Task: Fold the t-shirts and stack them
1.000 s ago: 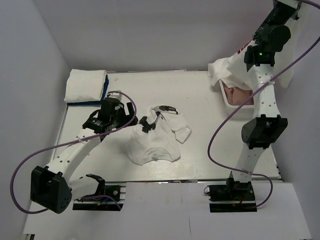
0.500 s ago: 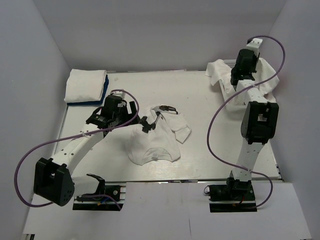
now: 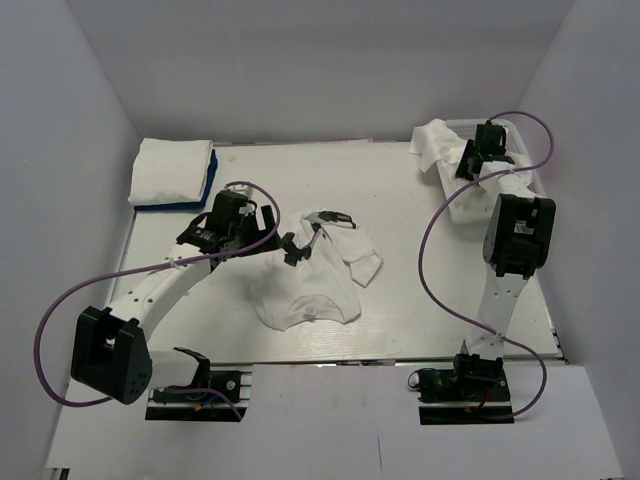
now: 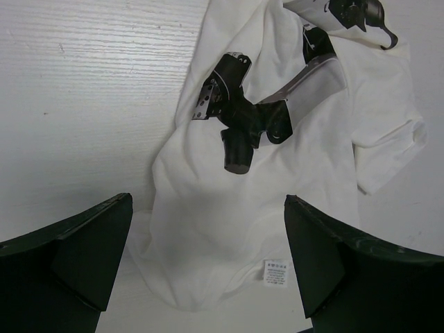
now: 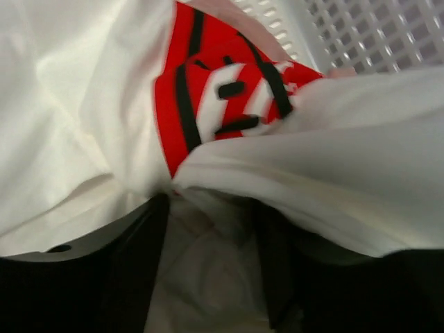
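A white t-shirt with a black print [image 3: 310,285] lies crumpled in the middle of the table. My left gripper [image 3: 262,228] hovers at its left edge, open and empty. In the left wrist view the shirt [image 4: 263,194] fills the space between and beyond the wide-apart fingers [image 4: 83,243]. A folded white t-shirt sits on a blue one [image 3: 172,172] at the back left. My right gripper [image 3: 478,150] is down in the basket [image 3: 462,208]. In the right wrist view its fingers [image 5: 132,263] stand apart over pale cloth, open, beside a white t-shirt with red print [image 5: 222,97].
White shirts [image 3: 440,140] drape over the mesh basket's back-left rim, and its mesh wall [image 5: 361,28] shows in the right wrist view. Purple cables loop beside both arms. Grey walls close in the table at the left, back and right.
The right arm came down from high above the basket with a white shirt and now sits low in it, jaws parted. The left arm shifted only slightly.
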### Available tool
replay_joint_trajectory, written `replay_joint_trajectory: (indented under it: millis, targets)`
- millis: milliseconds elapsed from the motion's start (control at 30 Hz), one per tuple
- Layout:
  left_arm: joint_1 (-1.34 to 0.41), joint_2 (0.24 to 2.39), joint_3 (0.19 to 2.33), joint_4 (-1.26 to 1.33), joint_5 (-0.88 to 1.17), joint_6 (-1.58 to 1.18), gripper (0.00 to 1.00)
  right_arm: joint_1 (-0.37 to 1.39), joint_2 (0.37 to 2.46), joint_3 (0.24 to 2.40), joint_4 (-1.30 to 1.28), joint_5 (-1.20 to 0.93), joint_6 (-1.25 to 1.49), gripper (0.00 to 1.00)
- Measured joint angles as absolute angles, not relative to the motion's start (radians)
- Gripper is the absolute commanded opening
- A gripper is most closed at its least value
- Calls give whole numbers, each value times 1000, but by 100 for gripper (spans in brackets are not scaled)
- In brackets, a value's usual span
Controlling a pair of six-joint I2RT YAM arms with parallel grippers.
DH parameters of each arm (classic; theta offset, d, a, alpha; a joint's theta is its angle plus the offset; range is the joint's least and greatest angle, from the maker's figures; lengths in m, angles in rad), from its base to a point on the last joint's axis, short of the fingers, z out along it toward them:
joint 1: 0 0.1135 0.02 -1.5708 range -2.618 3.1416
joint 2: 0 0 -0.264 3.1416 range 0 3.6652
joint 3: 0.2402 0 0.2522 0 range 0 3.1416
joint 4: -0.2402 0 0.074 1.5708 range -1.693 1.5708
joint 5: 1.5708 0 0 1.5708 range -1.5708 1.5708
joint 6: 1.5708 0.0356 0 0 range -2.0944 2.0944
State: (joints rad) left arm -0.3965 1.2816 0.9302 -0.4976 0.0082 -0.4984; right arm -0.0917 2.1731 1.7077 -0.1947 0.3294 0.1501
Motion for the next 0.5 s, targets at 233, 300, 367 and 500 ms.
replay_joint_trajectory:
  millis: [233, 300, 367, 500]
  targets:
    - [-397, 1282, 930, -490, 21, -498, 100, -92, 2127, 1792, -300, 163, 117, 90]
    - [-397, 1282, 930, -485, 28, -498, 100, -89, 2084, 1792, -311, 130, 116, 90]
    - [-397, 1285, 930, -484, 33, -498, 100, -84, 2035, 1792, -311, 88, 120, 90]
    - [-397, 1297, 931, -481, 38, -498, 100, -80, 1977, 1819, -281, -16, 134, 85]
